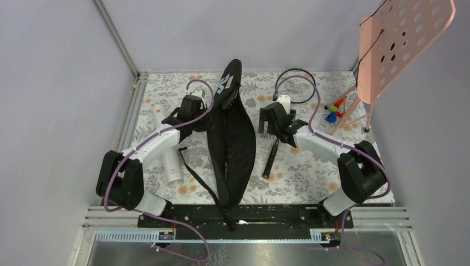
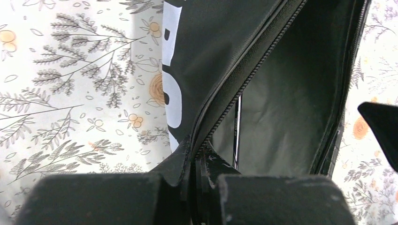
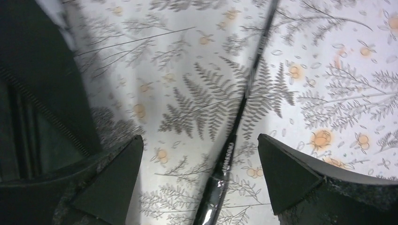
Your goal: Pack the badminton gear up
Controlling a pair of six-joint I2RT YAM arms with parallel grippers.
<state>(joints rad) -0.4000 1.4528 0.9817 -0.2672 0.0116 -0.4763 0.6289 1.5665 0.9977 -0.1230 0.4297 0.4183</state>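
**While clamped on racket bag (image 2: 225, 47) by its zip edge, holds mouth agape: left tool (image 2: 197, 164)**

Seen from above, stretched lengthwise down middle of floral counter (image 1: 310, 183), narrow end toward far wall, strap (image 1: 197, 174) trailing toward near edge. Pinched at left zip edge by fully closed left tool, with that flap raised off the one below. Through left wrist camera, shows dark lining laid bare and a thin racket shaft (image 2: 237, 136) lying inside.

Just right of bag, spread as wide as can be seen and gripping nothing: right tool (image 3: 199, 152). Poised over second racket (image 1: 270, 160), whose shaft runs across floral cloth between the two fingers (image 3: 281, 178), touching neither. Round head beyond tool toward far edge, handle pointing back toward arm bases. Whether resting on counter or just above, cannot tell.

Left of bag, partly under left arm: white tube (image 1: 172, 166), lying on its side. At far right corner, pink perforated board (image 1: 404, 39) on stand, coloured toys (image 1: 334, 113) at its foot.
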